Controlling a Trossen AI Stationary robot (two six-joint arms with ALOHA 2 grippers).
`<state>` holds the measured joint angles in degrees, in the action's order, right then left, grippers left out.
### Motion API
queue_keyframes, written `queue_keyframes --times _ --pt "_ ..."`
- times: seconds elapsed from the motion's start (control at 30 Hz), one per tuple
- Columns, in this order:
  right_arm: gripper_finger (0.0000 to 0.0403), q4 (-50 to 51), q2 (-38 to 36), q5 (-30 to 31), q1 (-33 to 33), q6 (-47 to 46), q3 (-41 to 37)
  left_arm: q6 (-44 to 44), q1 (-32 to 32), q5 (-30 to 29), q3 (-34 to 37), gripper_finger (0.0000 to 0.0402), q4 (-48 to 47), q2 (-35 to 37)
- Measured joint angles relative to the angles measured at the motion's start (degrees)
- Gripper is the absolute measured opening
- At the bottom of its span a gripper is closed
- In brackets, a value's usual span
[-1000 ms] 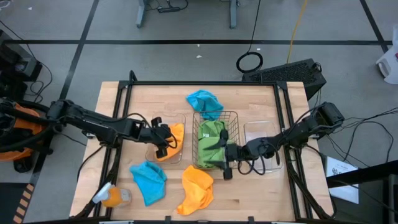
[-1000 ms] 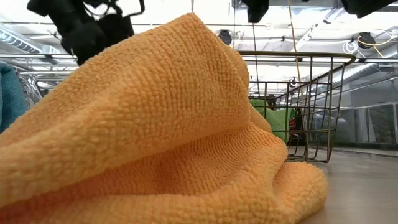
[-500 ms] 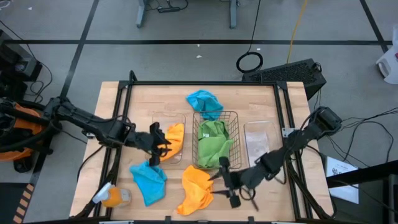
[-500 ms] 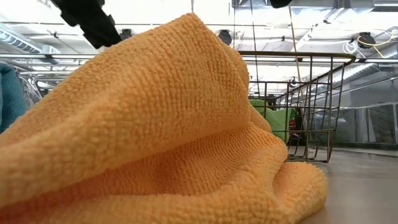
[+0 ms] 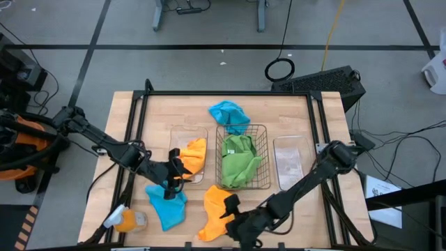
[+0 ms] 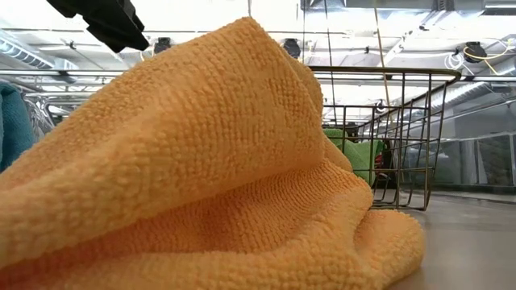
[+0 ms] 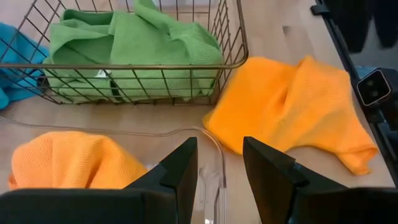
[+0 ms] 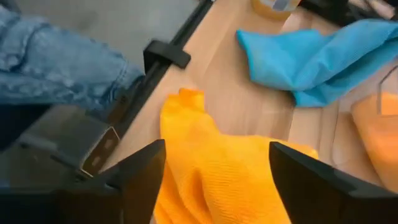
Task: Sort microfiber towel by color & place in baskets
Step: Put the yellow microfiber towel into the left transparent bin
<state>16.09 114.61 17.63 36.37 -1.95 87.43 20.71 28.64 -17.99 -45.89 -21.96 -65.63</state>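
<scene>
My right claw (image 5: 230, 209), fingers apart and empty, hovers over the loose orange-yellow microfiber towel (image 5: 217, 213) on the wooden worktop (image 5: 293, 111). Next I should lower, pinch it, and carry it to the clear plastic basket (image 5: 180, 136) holding its match.

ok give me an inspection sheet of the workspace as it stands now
surface: wooden table, black rails along its sides.
job's things: green towels in the wire basket; one orange towel in the left clear basket; right clear basket holds no towel; loose on the table are a blue towel at the far side, a blue towel and an orange towel at the near side.
clutter: small orange-and-white object at the near left corner.
grippers: left gripper empty by the left clear basket; right gripper open over the loose orange towel.
cables: coiled black cable on the floor.
surroundings: denim-clad leg beside the table.
</scene>
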Motion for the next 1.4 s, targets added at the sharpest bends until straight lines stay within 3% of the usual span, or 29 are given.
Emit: queue_keyframes --times 0.17,0.77,1.07,1.2,1.4 --pt "0.0303 5.36 3.91 -3.00 -1.84 1.46 3.00 0.00 0.09 -0.75 0.00 0.0134 0.07 -0.04" --pt "0.0299 9.79 11.82 -3.06 -4.08 0.93 3.06 -0.06 0.04 -1.82 0.02 0.0134 0.62 -3.40" --pt "0.0298 9.84 11.85 -2.79 -3.97 -0.60 3.06 -0.09 0.04 -1.82 0.02 0.0134 0.50 -4.31" --pt "0.0271 10.08 11.85 -2.85 -3.77 -1.70 3.06 -0.09 0.04 -1.81 0.02 0.0134 0.56 -4.31" --pt "0.0166 10.19 11.85 -2.80 -3.77 -1.90 3.06 -0.09 0.04 -1.81 0.02 0.0134 0.52 -4.31"
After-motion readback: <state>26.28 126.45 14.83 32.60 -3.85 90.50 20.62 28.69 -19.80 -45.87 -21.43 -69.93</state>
